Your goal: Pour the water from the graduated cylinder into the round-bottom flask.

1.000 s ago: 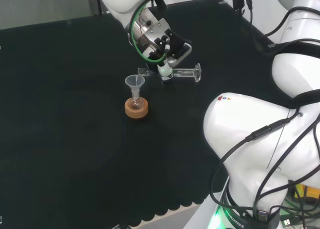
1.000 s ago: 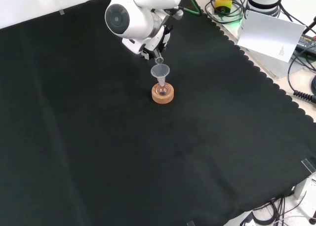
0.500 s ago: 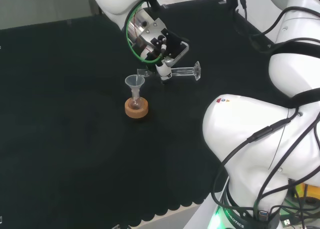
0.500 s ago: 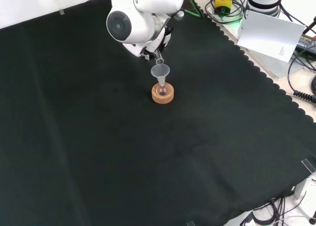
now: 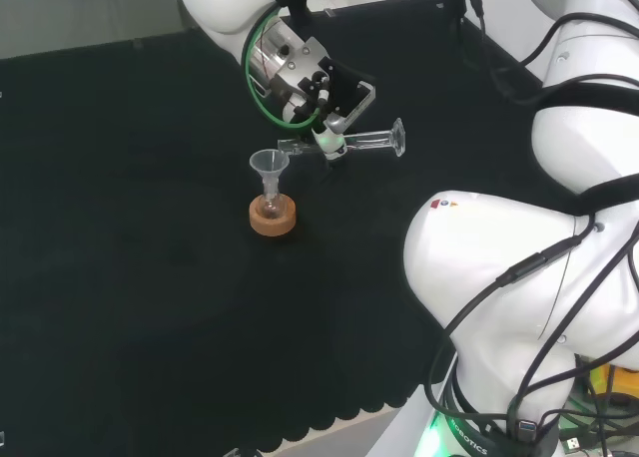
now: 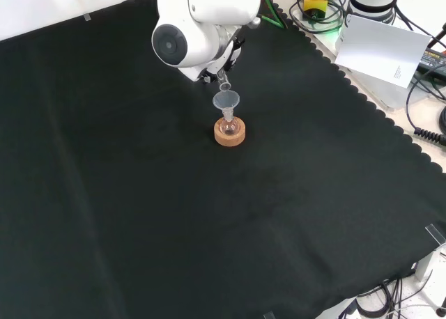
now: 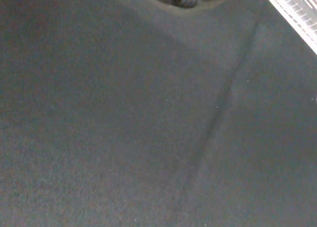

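One graduated cylinder (image 5: pixel 364 143) sideways in robot hand (image 5: pixel 324 103), mouth above funnel (image 5: pixel 268 164).

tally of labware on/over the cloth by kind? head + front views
graduated cylinder, held tipped in the hand: 1
funnel: 1
round-bottom flask: 1
cork ring stand: 1
Total: 4

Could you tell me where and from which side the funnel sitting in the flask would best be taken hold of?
Probably by the rim of the funnel, pinched from above: its cone opens upward and stands free, while its thin stem sits in the flask on the cork ring. The tilted graduated cylinder in the hand hangs just right of it in the head view.
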